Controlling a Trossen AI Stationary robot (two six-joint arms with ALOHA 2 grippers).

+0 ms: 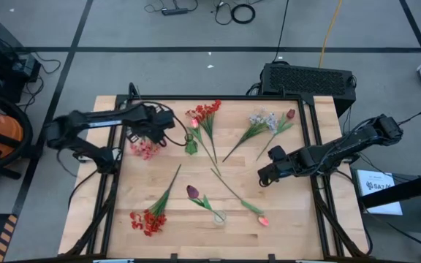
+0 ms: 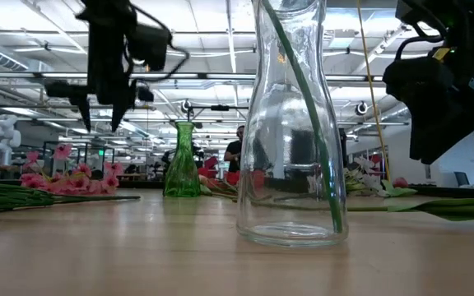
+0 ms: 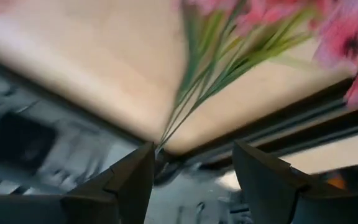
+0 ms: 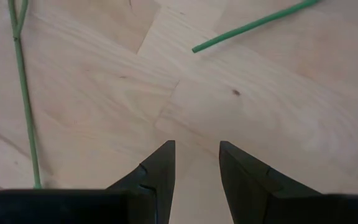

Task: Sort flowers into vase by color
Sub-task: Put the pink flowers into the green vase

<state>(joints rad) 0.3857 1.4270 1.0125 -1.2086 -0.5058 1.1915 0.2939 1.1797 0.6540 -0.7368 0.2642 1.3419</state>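
Above the pink blossoms [image 1: 145,150], left hand [image 1: 154,136] hovers, fingers apart.

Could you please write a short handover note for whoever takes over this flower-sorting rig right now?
Left gripper: open, empty, above the pink flowers at the table's far left.
Right gripper: open, empty, over bare wood on the right.
Done: the clear vase at the near edge holds one dark tulip. A green vase stands farther back.
Left: red clusters and, pale sprigs, pink bud all lie on the table.
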